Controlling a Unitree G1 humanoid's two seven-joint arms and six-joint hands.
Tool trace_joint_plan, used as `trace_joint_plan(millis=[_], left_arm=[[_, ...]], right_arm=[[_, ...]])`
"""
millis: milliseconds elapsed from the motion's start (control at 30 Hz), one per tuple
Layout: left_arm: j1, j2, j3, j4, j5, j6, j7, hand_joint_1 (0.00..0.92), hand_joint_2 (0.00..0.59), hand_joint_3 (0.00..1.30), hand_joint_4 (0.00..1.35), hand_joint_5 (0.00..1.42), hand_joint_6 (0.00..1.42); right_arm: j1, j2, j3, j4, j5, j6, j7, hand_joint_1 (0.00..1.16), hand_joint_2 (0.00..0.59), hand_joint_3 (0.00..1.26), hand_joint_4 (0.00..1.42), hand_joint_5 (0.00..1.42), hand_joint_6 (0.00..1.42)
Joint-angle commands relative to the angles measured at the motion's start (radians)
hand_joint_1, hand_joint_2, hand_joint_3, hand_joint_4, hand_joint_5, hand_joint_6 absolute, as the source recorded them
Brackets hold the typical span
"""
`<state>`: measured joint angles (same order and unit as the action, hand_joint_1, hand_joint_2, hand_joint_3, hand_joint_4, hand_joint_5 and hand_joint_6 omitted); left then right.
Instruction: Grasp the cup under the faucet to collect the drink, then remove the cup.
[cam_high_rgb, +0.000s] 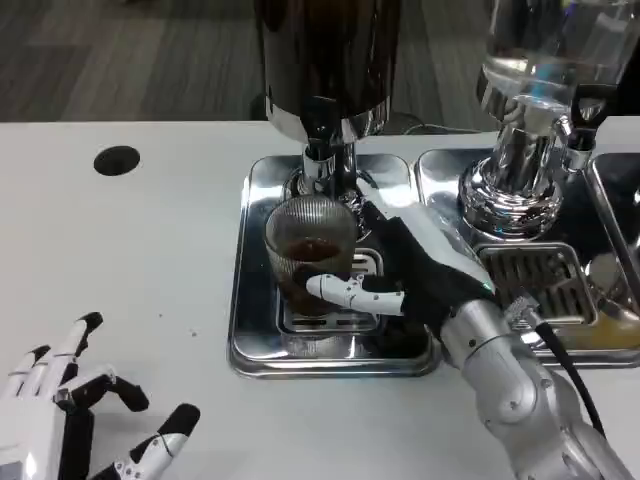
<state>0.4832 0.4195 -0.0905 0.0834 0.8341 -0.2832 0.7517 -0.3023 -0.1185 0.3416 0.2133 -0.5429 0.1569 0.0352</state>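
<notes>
While the ribbed glass cup (311, 255) sits on the steel drip tray (250, 310) directly under the dark dispenser's faucet (320, 165), the right hand (400, 275) is open around it from the right, one finger across its front. Dark drink covers the cup's bottom. The left hand (70, 410) hovers over the white table (130, 260) at lower left, fingers spread, holding nothing. A second dispenser (525, 120) with clear liquid stands to the right on its own tray (450, 170).
</notes>
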Motion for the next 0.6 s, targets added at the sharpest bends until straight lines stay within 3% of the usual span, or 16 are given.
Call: trace_joint_plan(millis=[33,233,600], left_arm=[[-0.004,0.000,-0.007,0.030,-0.001,-0.012,0.015,0.000,0.161,0.80,0.15,0.24,0.19],[-0.003,0.001,-0.004,0.038,-0.008,-0.020,0.023,0.000,0.161,0.81,0.15,0.24,0.20],[0.002,0.006,-0.005,0.028,0.013,-0.010,0.025,0.000,0.161,0.81,0.16,0.24,0.20]], right_arm=[[-0.023,0.015,0.022,0.032,-0.008,-0.022,-0.032,0.52,0.167,0.00,0.00,0.00,0.00],[-0.023,0.016,0.038,0.049,-0.004,-0.025,-0.047,0.53,0.164,0.00,0.00,0.00,0.01],[-0.017,0.038,0.023,0.096,0.022,-0.077,-0.111,0.57,0.174,0.00,0.02,0.01,0.08]])
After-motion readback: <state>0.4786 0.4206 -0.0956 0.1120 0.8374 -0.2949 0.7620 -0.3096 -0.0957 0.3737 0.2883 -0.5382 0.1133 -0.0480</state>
